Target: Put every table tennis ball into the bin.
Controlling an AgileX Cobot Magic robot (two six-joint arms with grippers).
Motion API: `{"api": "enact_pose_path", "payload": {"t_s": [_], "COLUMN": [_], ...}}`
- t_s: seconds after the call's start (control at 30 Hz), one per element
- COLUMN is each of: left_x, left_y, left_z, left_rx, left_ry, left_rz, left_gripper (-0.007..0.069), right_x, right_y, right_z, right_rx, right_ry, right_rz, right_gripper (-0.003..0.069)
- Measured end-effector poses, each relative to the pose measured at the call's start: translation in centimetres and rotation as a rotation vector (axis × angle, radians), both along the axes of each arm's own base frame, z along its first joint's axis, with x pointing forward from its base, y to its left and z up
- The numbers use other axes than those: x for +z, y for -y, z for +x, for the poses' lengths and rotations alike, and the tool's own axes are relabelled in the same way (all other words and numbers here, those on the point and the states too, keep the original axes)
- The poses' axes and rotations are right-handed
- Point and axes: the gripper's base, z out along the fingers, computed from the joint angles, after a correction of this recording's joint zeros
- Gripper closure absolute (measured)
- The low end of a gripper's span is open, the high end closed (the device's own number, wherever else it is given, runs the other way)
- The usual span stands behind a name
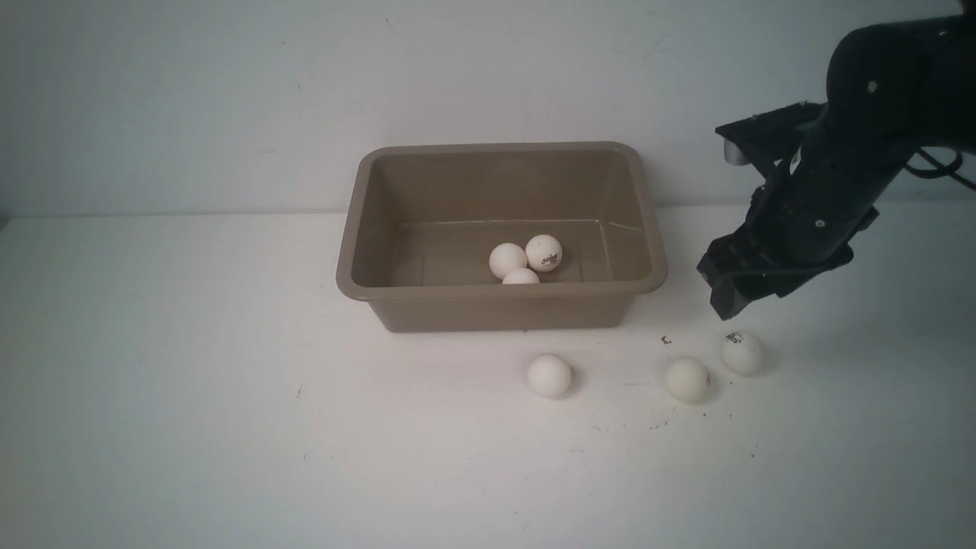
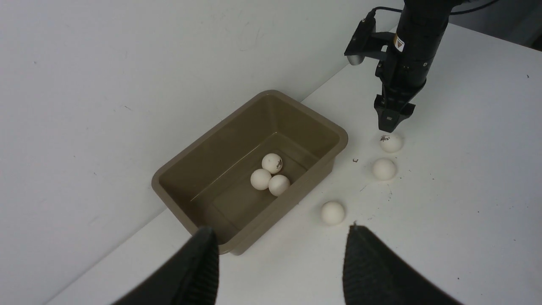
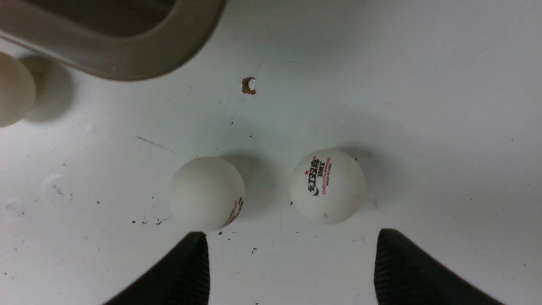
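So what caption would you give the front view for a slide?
Three balls in the brown bin, three more on the table, the open right gripper poised above the rightmost ball.

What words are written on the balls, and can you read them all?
"DHS", with a red star and black Chinese characters, on the rightmost ball; its tiny red line is too small to read.
Print on the middle ball: turned away, unreadable.
Dark print on the marked ball in the bin: blurred.

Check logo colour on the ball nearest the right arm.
Black and red, on the ball; clearest in right wrist view.
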Motion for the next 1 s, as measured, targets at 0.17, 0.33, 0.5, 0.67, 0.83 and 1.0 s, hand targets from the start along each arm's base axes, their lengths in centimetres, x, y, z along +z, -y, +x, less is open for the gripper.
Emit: {"api": "enact_pose_path", "payload": {"t_s": [0.17, 0.33, 0.5, 0.67, 0.83, 1.0], "left_x": [0.0, 0.0, 0.0, 0.0, 0.0, 0.0], "left_y": [0.0, 0.0, 0.0, 0.0, 0.0, 0.0], "left_z": [0.0, 0.0, 0.0, 0.0, 0.0, 0.0], "left_rx": [-0.001, -0.001, -0.001, -0.001, -0.001, -0.001], "left_ry": [0.0, 0.0, 0.0, 0.0, 0.0, 0.0], "left_rz": [-0.001, -0.001, -0.001, -0.001, -0.001, -0.001], "left_gripper": [0.0262, 0.0262, 0.0262, 0.0262, 0.0262, 0.0262], "right_x": [-0.8, -2.7, -3.7, -4.9, -6.0, -7.3], "right_y": [0.6, 0.9, 0.9, 0.8, 0.8, 0.7], "right_z": [0.5, 1.2, 1.5, 1.9, 2.1, 2.4], "right_rx": [-0.02, -0.032, -0.034, -0.034, -0.034, -0.035], "right_ry": [-0.015, -0.044, -0.06, -0.077, -0.097, -0.119], "right_rz": [-0.008, -0.018, -0.022, -0.026, -0.031, -0.036], "right_gripper": [0.0176, 0.0176, 0.0176, 0.0176, 0.0176, 0.0176]}}
